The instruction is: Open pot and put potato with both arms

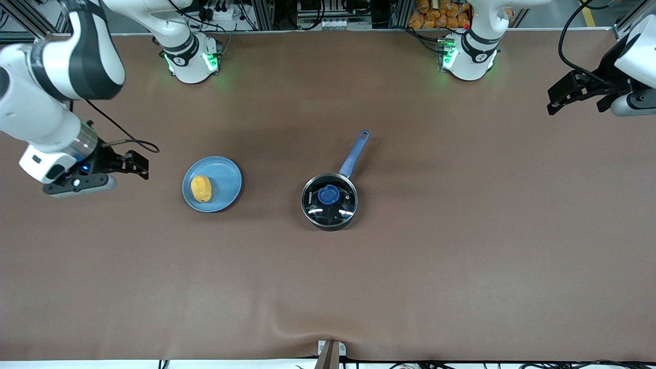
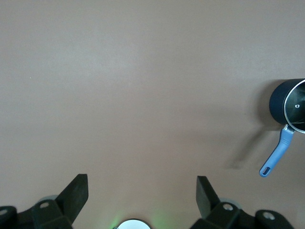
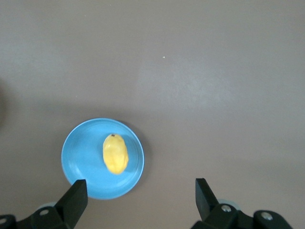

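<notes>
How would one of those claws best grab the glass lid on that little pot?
Probably by the blue knob at the middle of the lid, coming straight down from above. The lid lies flat and flush on the pot, so the raised knob is the only part the fingers could close around.

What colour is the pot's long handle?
Blue, on the black pot; its handle shows best in the front view.

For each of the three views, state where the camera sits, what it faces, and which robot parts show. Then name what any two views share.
Front view: high across the table, facing both bases; shows the pot, potato, plate, left gripper, right gripper.
Left wrist view: looks down at table and pot; own open fingers show.
Right wrist view: looks down at potato on plate; open fingers show.
Shared: front and left wrist, the pot.
</notes>
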Action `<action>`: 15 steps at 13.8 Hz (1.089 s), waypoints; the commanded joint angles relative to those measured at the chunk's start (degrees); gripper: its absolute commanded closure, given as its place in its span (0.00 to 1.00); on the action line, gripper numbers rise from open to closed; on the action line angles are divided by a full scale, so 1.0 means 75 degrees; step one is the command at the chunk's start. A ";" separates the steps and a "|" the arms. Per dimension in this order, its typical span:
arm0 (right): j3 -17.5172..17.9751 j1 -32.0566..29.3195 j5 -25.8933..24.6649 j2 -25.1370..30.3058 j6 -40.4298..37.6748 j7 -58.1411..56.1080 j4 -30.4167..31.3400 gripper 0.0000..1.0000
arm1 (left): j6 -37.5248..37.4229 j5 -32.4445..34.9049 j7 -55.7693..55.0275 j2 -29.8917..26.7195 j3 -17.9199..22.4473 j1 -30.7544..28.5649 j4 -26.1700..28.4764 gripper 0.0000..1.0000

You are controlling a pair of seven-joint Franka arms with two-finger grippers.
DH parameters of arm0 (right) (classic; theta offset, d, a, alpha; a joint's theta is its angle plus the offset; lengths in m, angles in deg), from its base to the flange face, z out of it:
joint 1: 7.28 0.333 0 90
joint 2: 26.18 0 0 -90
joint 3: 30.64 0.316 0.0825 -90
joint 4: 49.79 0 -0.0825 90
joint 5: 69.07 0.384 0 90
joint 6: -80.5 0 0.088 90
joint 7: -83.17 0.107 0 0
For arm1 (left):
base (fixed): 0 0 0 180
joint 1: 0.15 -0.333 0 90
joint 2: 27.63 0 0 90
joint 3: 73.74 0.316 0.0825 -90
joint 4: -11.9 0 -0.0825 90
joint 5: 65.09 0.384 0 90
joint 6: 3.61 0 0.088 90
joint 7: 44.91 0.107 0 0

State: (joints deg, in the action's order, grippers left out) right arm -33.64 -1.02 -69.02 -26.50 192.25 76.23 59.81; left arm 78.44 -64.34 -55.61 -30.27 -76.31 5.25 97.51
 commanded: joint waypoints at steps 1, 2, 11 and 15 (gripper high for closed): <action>0.0025 -0.0084 0.0005 0.0159 -0.1127 0.0116 -0.0864 0.00 | -0.0053 -0.0123 0.0138 -0.0011 -0.0009 -0.0052 -0.0070 0.00; 0.0025 -0.0096 0.0005 0.0171 -0.1478 0.0116 -0.1145 0.00 | -0.0053 -0.0123 0.0138 -0.0011 -0.0009 -0.0052 -0.0070 0.00; 0.0013 -0.0120 0.0005 0.0147 -0.2326 0.0128 -0.1804 0.00 | -0.0053 -0.0123 0.0138 -0.0011 -0.0009 -0.0017 -0.0070 0.00; 0.0013 -0.0120 0.0005 0.0147 -0.2337 0.0128 -0.1793 0.00 | -0.0053 -0.0123 0.0138 -0.0011 -0.0009 -0.0017 -0.0070 0.00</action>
State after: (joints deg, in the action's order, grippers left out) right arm -33.87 -1.41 -69.02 -25.28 175.52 76.29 46.90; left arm 78.44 -64.34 -55.61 -30.27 -76.35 5.29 97.50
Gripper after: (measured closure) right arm 0.000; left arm 0.000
